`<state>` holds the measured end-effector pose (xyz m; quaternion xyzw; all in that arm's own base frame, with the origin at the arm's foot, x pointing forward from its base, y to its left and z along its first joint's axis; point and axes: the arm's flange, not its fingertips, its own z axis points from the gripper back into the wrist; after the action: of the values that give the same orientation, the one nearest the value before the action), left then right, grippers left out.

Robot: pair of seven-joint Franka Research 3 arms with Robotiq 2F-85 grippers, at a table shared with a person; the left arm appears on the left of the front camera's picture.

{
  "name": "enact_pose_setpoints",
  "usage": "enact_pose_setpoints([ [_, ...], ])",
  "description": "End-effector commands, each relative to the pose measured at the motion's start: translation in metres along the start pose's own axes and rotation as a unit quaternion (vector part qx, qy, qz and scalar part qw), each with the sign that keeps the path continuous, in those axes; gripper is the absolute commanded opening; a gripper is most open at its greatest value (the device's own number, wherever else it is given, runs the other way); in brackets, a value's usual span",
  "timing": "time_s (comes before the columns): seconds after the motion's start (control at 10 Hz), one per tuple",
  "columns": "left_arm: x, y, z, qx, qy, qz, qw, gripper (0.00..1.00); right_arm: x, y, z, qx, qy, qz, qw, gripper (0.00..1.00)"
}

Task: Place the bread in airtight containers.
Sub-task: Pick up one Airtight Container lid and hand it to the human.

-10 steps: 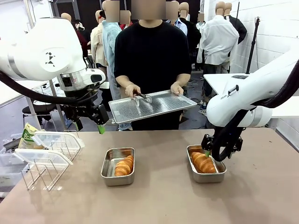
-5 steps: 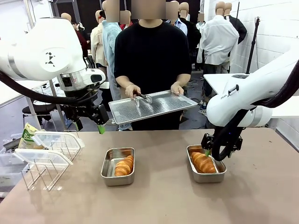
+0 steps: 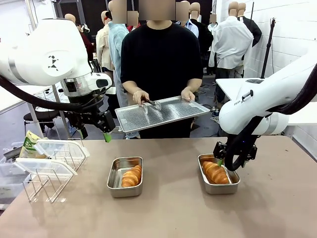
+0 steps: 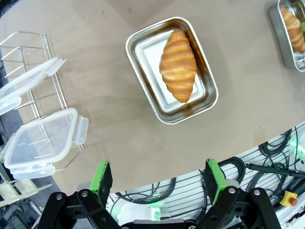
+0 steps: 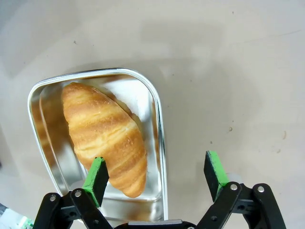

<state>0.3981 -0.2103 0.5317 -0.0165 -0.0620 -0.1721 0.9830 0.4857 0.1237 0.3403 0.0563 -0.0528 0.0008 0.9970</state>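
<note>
Brown table (image 3: 168, 218) bears bread (image 3: 131, 177) in containers (image 3: 125, 194); left gripper (image 4: 157, 168) and right gripper (image 5: 155, 163) gape empty.

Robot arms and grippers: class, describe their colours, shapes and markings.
The left arm and right arm are white and rounded, with black cables. The left carries a black diamond marking. The left gripper and right gripper are black, with green pads.

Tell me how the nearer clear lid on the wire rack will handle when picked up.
The lid looks thin, clear plastic, so probably light and slightly bendy. Its snap flaps appear hinged and may flop. It leans on the thin wire rack, so a push could slide it off or shift the rack.
</note>
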Motion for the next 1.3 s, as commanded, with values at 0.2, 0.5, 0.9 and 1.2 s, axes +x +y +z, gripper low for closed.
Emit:
enact_pose_setpoints([
  [0.2, 0.000, 0.001, 0.001, 0.005, 0.003, 0.004, 1.000, 1.00, -0.057, -0.013, 0.072, 0.043, -0.085, 0.090, 0.991, 1.00],
  [0.5, 0.000, 0.001, 0.001, 0.005, 0.003, 0.004, 1.000, 1.00, -0.103, -0.028, 0.161, 0.088, -0.153, 0.198, 0.964, 1.00],
  [0.9, 0.000, 0.001, 0.001, 0.005, 0.003, 0.004, 1.000, 1.00, -0.124, -0.047, 0.210, 0.145, -0.181, 0.278, 0.932, 1.00],
  [1.2, 0.000, 0.001, 0.001, 0.005, 0.003, 0.004, 1.000, 1.00, -0.117, -0.043, 0.200, 0.141, -0.155, 0.291, 0.933, 1.00],
])
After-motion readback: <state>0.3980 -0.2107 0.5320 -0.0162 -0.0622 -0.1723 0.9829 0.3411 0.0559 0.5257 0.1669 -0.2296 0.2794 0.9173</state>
